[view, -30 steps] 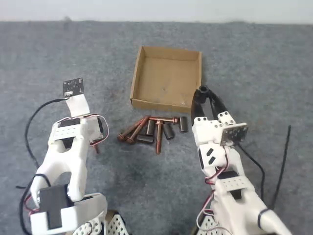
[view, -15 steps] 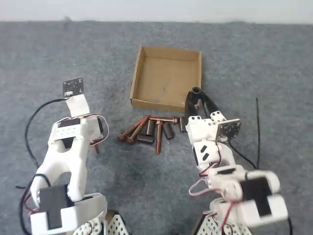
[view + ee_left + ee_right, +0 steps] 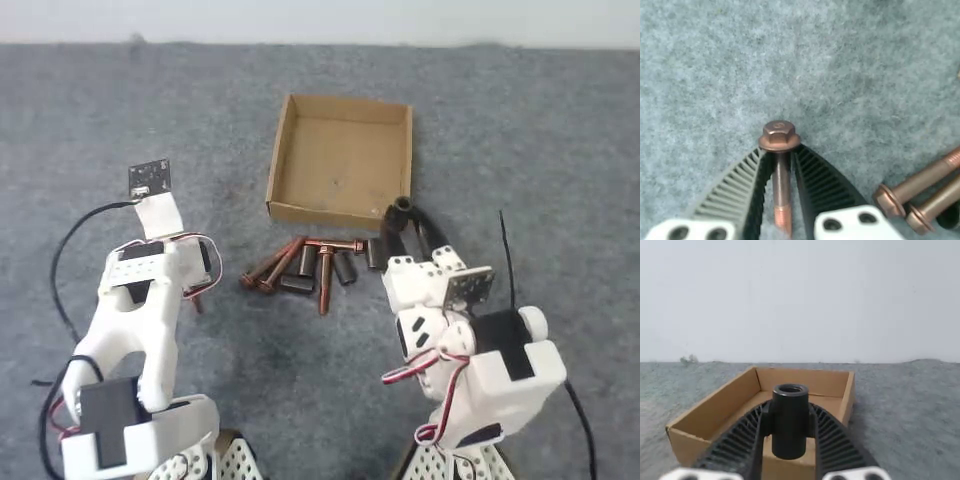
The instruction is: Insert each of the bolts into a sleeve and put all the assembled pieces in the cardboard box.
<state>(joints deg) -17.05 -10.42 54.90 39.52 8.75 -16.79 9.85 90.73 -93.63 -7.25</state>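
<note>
Grey, carpet-like tabletop (image 3: 560, 150) is seen from above, backed by a white wall (image 3: 800, 290). An open cardboard box (image 3: 283, 150) is set near the middle, toward the far side. Just in front of its near wall, a cluster of loose bolts (image 3: 270, 268) and loose sleeves (image 3: 345, 268) is scattered between the two arms, several touching one another.

The left gripper (image 3: 780, 150) is held low over bare tabletop, left of the cluster and apart from it. Its fingers are clamped on a copper-coloured bolt (image 3: 781, 190), whose hexagonal head juts past the fingertips. Two of the loose bolts are seen near it in the left wrist view. A black cable (image 3: 58, 270) is looped on the tabletop beside the left arm.

The right gripper (image 3: 789, 415) is held by the box's near right corner, its fingers closed around a black sleeve (image 3: 790, 440), open end uppermost. The box is seen directly beyond this sleeve, and part of its near wall is hidden by it. The rightmost loose sleeve lies just beside one finger of this gripper.

Compared with one second ago, the right gripper has been drawn back from the box corner toward the cluster, and the rear of the right arm has been swung into closer view. The left arm, box and cluster are unchanged.
</note>
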